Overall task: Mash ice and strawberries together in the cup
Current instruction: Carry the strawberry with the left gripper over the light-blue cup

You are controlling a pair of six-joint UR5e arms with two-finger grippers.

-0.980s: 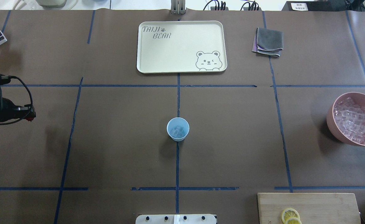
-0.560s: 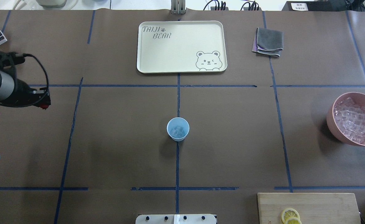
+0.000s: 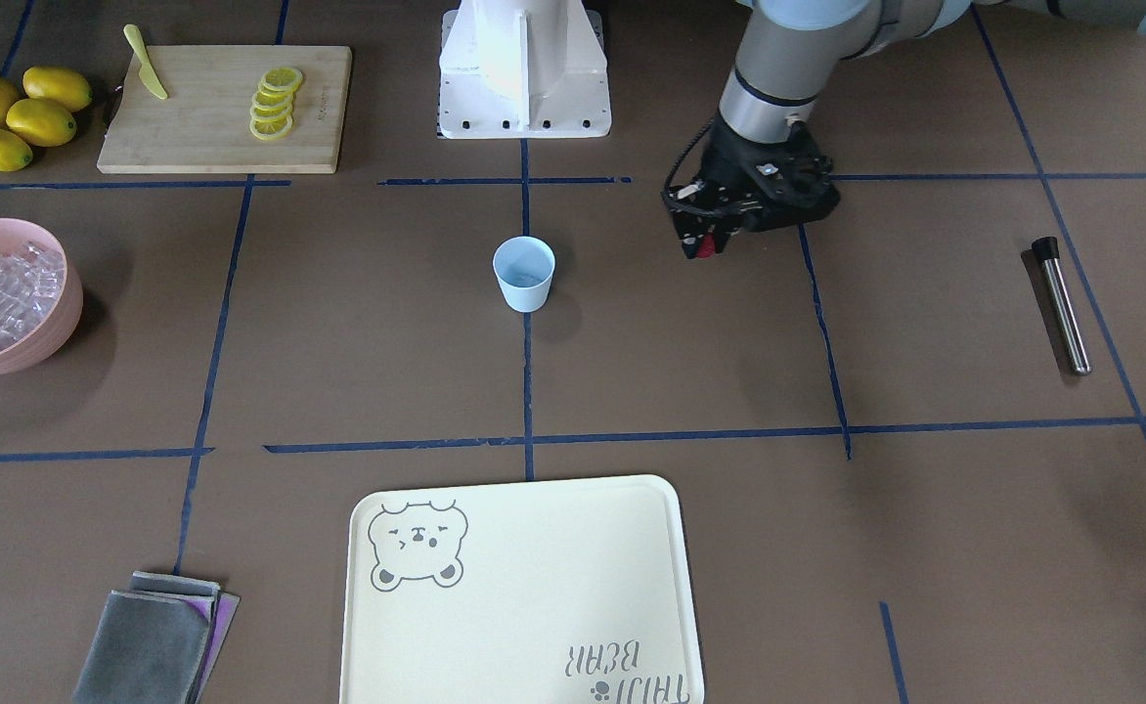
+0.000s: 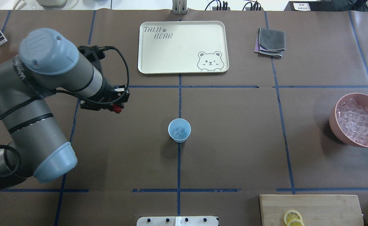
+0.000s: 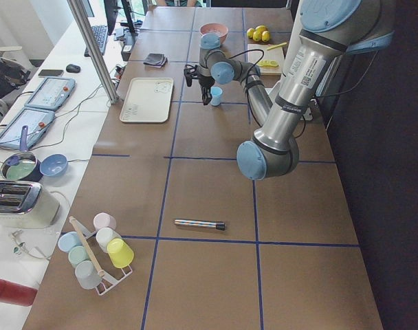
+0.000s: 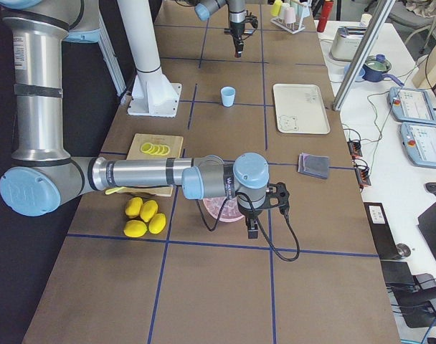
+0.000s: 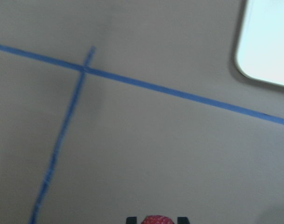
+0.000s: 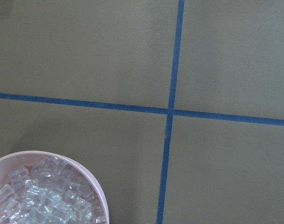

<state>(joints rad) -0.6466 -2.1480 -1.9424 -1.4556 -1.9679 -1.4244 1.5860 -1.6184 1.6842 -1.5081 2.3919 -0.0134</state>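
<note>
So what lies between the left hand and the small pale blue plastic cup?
Nothing but bare brown table paper lies between the left hand, gripping a small dark red strawberry, and the pale blue plastic cup; the overhead view shows this.

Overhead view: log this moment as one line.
left end effector: shut on strawberry, hovering apart from cup | cup: upright, ice inside | right end effector: by bowl, state unclear

text | "TAIJI BEAR" | on cream tray [image 4: 184,47]; beside bear drawing
</note>
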